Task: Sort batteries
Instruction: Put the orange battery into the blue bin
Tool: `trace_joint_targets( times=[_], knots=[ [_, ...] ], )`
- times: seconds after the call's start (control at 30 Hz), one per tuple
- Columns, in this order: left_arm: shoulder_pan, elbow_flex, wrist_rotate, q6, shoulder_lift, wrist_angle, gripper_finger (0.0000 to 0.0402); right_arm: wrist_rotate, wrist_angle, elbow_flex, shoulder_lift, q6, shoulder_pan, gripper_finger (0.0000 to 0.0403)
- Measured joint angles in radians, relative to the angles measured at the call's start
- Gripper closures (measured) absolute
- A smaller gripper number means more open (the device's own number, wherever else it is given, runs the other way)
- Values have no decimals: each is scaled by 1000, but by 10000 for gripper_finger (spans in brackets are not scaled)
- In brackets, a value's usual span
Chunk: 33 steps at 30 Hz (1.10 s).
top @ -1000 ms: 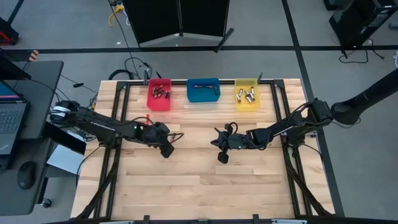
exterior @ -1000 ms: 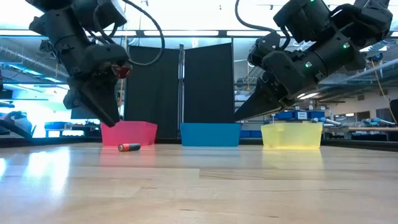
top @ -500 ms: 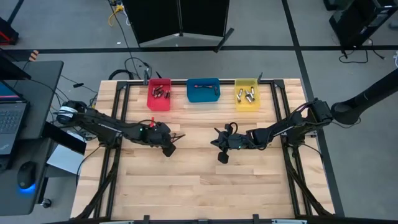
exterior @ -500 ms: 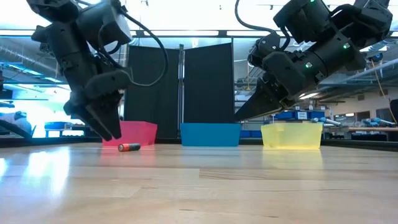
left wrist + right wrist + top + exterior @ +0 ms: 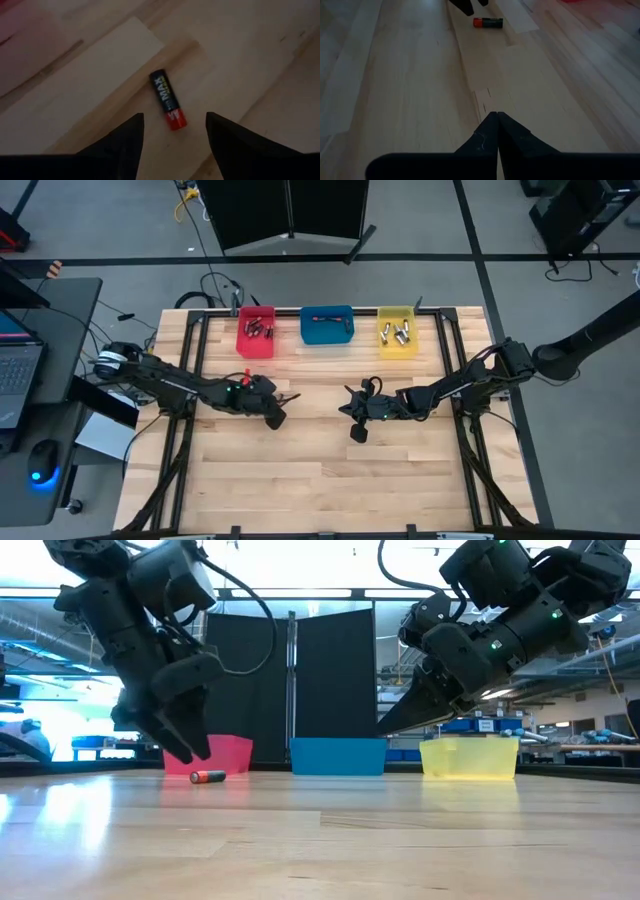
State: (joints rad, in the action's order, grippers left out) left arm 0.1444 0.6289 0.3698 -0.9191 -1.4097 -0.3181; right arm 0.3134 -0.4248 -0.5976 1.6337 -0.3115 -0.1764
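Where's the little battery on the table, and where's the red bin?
battery (image 5: 169,100), left wrist view, middle of its dark body.
red bin (image 5: 255,337), high view, its front wall.

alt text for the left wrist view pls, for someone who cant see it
A single battery, black with a red end, lies flat on the pale wooden table, just ahead of the open left gripper, whose two dark fingers frame it without touching. A blurred red bin sits at the picture's edge.

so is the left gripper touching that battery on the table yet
Apart. In the left wrist view the left gripper is open, and the battery lies on bare wood ahead of both fingertips, with wood showing between it and each.
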Motion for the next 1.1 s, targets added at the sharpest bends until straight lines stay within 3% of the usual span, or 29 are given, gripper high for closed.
trace_joint_targets(
  times=[0.33, 0.63, 0.8, 1.03, 1.1],
  knots=[
    [0, 2, -1, 20, -107, 27, 183, 0, 0, 0, 0, 0, 0, 389],
    [-12, 2, 36, 0, -120, 40, 197, 0, 0, 0, 0, 0, 0, 390],
    [-28, 2, 37, 28, -120, 39, 243, 0, 0, 0, 0, 0, 0, 390],
    [-34, 1, 39, 139, -121, 44, 354, 0, 0, 0, 0, 0, 0, 390],
    [-34, 2, 35, 187, -121, 46, 359, 0, 0, 0, 0, 3, 0, 390]
  ],
)
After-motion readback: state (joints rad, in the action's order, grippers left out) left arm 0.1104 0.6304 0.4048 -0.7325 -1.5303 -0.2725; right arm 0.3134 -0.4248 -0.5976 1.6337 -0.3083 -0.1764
